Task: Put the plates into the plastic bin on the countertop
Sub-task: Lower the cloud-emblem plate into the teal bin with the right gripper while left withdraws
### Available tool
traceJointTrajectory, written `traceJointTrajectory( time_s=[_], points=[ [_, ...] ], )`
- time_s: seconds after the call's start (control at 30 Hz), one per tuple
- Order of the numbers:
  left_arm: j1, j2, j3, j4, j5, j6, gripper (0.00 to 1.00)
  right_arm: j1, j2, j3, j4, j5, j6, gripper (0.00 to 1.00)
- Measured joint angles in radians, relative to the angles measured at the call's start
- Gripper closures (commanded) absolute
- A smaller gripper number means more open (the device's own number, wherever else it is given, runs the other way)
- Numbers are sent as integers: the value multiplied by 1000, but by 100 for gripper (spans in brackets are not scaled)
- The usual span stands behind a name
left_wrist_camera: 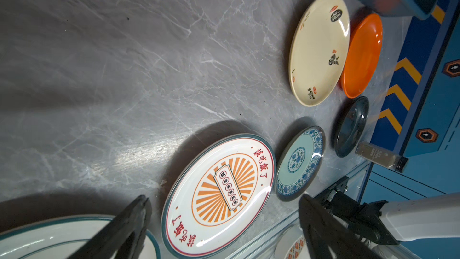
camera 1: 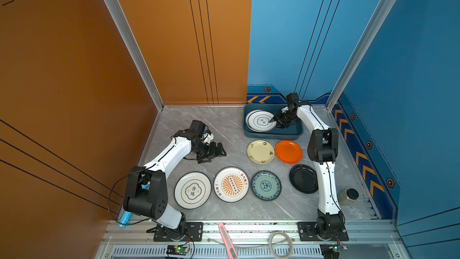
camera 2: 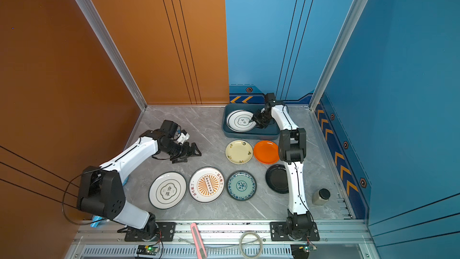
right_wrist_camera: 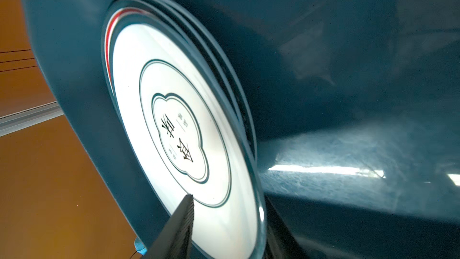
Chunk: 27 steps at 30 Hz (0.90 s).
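Note:
The dark teal plastic bin (camera 1: 273,135) stands at the back right of the grey countertop (camera 1: 224,125). Inside it a white quatrefoil plate (camera 1: 258,120) (right_wrist_camera: 174,120) lies on top of a stack of other plates. My right gripper (camera 1: 276,123) (right_wrist_camera: 229,200) is open, its fingers parted astride that plate's near rim. My left gripper (camera 1: 215,154) (left_wrist_camera: 224,199) hangs open and empty over the bare countertop. Loose plates lie in front: quatrefoil (camera 1: 192,190), sunburst (camera 1: 231,184) (left_wrist_camera: 219,195), teal-patterned (camera 1: 265,185), black (camera 1: 302,179), cream (camera 1: 260,151), orange (camera 1: 288,151).
A small jar with a black lid (camera 1: 348,196) stands at the right edge, next to my right arm. On the front aluminium rail lie a pink utility knife (camera 1: 227,240) and a coiled cable (camera 1: 281,244). Orange and blue walls close in the sides and back.

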Motion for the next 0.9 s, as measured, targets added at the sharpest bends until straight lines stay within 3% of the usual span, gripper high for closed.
traceJointTrajectory(
  time_s=[0.4, 0.57, 0.9],
  points=[
    [-27, 48, 1, -34, -18, 51, 7, 28, 50, 67, -34, 8, -5, 55],
    [-46, 77, 6, -59, -29, 85, 13, 26, 50, 68, -36, 23, -6, 51],
    [-74, 124, 21, -103, -45, 175, 21, -48, -26, 45, -51, 34, -42, 48]
  ],
)
